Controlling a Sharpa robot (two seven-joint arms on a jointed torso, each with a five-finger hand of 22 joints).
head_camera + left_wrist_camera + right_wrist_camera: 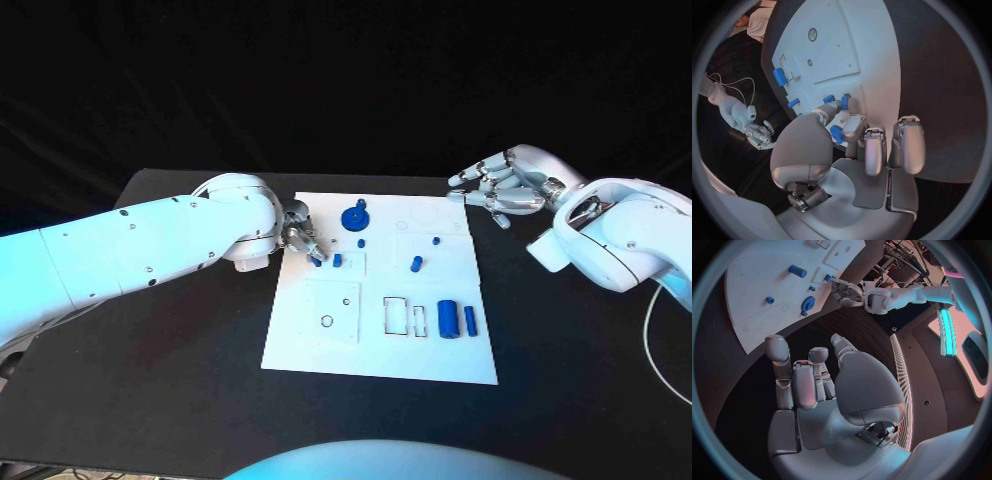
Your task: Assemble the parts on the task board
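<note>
Head view: the left robot hand (299,238) reaches over the board's (378,350) left edge, its fingertips down at a small blue peg (319,262), with a second peg (338,260) just beside it. The right robot hand (502,188) hovers off the board's far right corner, fingers apart, holding nothing. A blue gear (355,216) stands farther back and a cylinder (449,320) lies nearer the front.

Left wrist view: thumb and a finger appear to pinch a blue peg (836,134) just above the board (873,55). Keep that pinch firm and the peg upright before seeking its hole.

Right wrist view: the right robot hand (817,390) is released above the dark bench (736,390); best kept clear.
</note>
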